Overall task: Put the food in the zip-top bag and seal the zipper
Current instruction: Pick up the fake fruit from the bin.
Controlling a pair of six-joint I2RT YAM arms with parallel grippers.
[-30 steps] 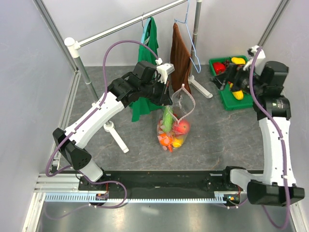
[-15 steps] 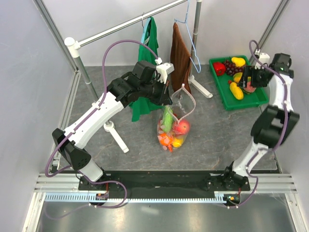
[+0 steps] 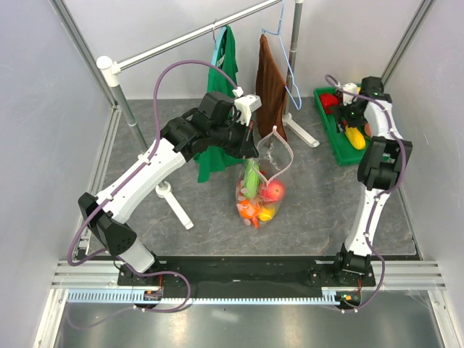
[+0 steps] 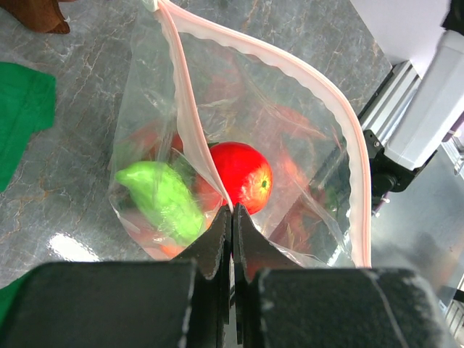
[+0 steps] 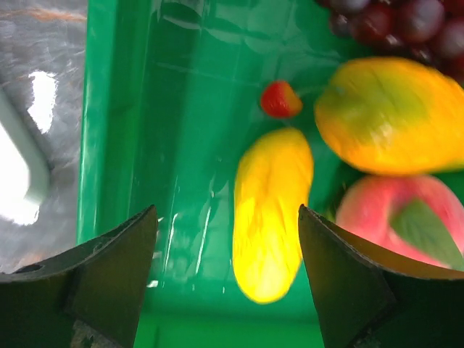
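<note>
Right arm swung in over the green tray (image 3: pixel 339 148); right hand (image 3: pixel 351 118) hangs above it. Left hand (image 3: pixel 254 148) holds the zip-top bag (image 3: pixel 272 168) by its rim, food (image 3: pixel 261 197) inside, bottom on the worktop (image 3: pixel 326 210). Left wrist: hand clamped tight on the zipper (image 4: pixel 290 70), red apple (image 4: pixel 243 177) in the bag. Right wrist: hand spread wide, empty, yellow fruit (image 5: pixel 272 217) below in tray.

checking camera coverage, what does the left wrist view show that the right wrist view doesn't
Left wrist only: the left hand shut on the pink edge of the open zip-top bag, with a red fruit and a green vegetable inside. Right wrist only: the open right hand above a green tray holding a yellow fruit, a strawberry and grapes. Both: the grey table.
</note>
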